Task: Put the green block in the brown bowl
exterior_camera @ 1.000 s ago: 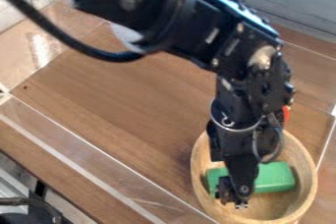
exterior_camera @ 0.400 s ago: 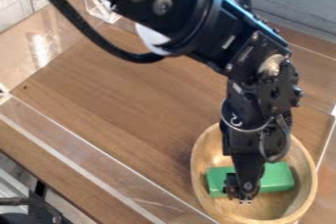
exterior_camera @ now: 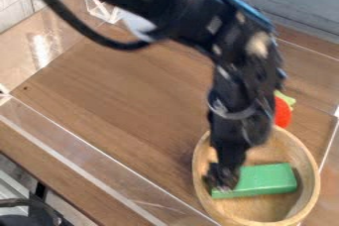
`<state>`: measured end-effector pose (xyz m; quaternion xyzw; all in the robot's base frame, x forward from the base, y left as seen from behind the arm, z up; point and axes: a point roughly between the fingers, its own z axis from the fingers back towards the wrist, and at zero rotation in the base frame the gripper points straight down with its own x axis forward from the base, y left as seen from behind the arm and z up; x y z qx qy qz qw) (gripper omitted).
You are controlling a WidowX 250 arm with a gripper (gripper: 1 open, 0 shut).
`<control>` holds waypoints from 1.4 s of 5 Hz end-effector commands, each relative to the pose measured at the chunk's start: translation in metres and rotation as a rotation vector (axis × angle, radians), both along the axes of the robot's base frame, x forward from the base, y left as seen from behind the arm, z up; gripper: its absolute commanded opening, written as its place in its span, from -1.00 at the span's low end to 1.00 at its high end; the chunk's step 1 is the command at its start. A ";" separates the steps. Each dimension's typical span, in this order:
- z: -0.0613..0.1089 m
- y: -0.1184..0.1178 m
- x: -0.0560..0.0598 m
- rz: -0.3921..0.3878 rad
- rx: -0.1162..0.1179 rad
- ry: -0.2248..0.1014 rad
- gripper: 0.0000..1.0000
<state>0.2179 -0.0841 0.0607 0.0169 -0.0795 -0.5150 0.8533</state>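
My gripper (exterior_camera: 223, 178) pointed straight down into the left part of the brown bowl (exterior_camera: 307, 157), and its fingers stood apart with nothing between them, so it was open and empty. The picture was blurred around my arm (exterior_camera: 199, 22), so I could not tell if the fingertips touched the bottom of the bowl or stayed a little above it. The green block (exterior_camera: 267, 178) lay flat inside the bowl, on the wooden bottom, with its long side going from left to right. It was just beside my gripper, on the right of it, and I could not see clearly whether the left end of the block touched my fingers or not. The bowl itself stood on the wooden table (exterior_camera: 119, 101), in the near right corner of the scene, and part of its rim on the near side was cut by the edge of the picture. Behind the bowl, on the far right, there was a small red toy (exterior_camera: 282, 109); my arm covered a part of it, so I could not tell its shape well. Along the left and near sides of the table ran a transparent wall (exterior_camera: 79, 166), low and upright.
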 end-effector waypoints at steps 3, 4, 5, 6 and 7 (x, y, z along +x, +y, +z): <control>0.063 0.023 0.013 -0.163 0.043 -0.064 -1.00; 0.094 0.023 0.010 -0.219 0.092 -0.057 -1.00; 0.114 0.006 0.010 -0.169 0.146 -0.051 -1.00; 0.119 -0.022 0.010 -0.131 0.150 -0.061 -1.00; 0.118 -0.023 0.006 -0.143 0.136 -0.072 -1.00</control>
